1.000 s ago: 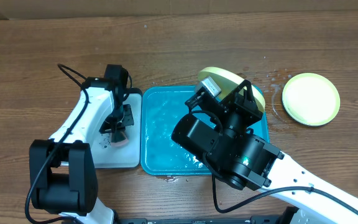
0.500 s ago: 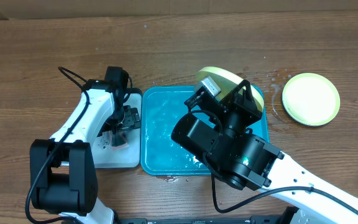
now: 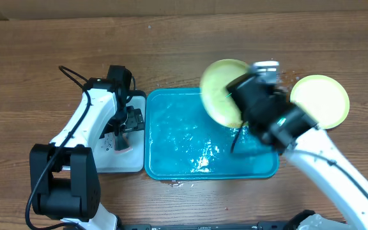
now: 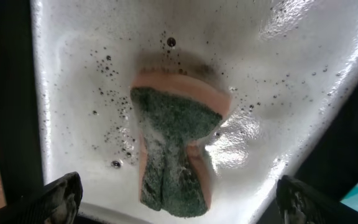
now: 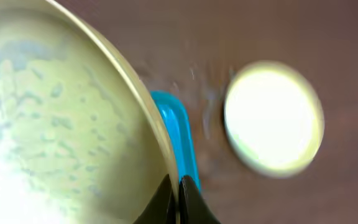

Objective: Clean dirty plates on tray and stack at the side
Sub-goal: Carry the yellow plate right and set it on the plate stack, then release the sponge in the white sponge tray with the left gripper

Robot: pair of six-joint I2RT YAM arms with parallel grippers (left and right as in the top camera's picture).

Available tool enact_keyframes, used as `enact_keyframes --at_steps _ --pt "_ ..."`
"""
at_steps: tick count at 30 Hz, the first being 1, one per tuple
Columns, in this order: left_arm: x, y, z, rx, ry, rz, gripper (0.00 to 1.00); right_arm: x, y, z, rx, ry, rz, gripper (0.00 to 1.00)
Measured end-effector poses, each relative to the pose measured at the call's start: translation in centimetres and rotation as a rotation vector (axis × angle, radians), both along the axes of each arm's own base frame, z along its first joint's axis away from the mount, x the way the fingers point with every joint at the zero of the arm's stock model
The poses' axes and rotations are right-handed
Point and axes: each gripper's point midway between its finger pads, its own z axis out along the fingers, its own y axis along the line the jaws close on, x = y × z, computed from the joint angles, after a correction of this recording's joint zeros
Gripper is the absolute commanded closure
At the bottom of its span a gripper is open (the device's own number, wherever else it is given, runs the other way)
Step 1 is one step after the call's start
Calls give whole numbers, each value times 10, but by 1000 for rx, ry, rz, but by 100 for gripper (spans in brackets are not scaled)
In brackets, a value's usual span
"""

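Two plates show. In the right wrist view, nearest, the right gripper [image 5: 178,198] pinches the rim of a yellow-green plate [image 5: 61,124], which fills the left of the frame, tilted and wet. Behind it is an edge of the teal tray [image 5: 174,134]. Farthest, at right, a second yellow-green plate [image 5: 272,118] lies flat on the wooden table [image 5: 166,37]. In the left wrist view, the left gripper [image 4: 191,199], fingers spread wide at the lower corners, hangs over a soapy green-and-pink sponge [image 4: 173,149] lying in the small white tray [image 4: 278,74]. Overhead, the yellow-green plate sits over the middle of the teal tray's upper edge.
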Motion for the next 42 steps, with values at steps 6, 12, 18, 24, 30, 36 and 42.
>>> enact_keyframes --at_steps 6,12,18,24,30,36,42 --pt "4 -2 5 -12 -10 4 0 13 -60 -44 342 133 -295 96" --pt "8 -5 8 -29 -22 8 0 13 -134 -46 586 112 -547 96" --pt "8 -7 8 -35 -25 27 0 -5 -208 -75 683 146 -761 96" --pt "8 -7 8 -36 -25 28 0 -18 -244 -113 742 218 -888 96" --pt "8 -7 8 -35 -25 28 0 -23 -254 -154 772 310 -949 96" --pt "8 -7 8 -36 -26 28 0 -20 -251 -170 787 345 -944 48" --pt "8 -7 8 -36 -26 28 0 -19 -250 -169 797 343 -933 22"
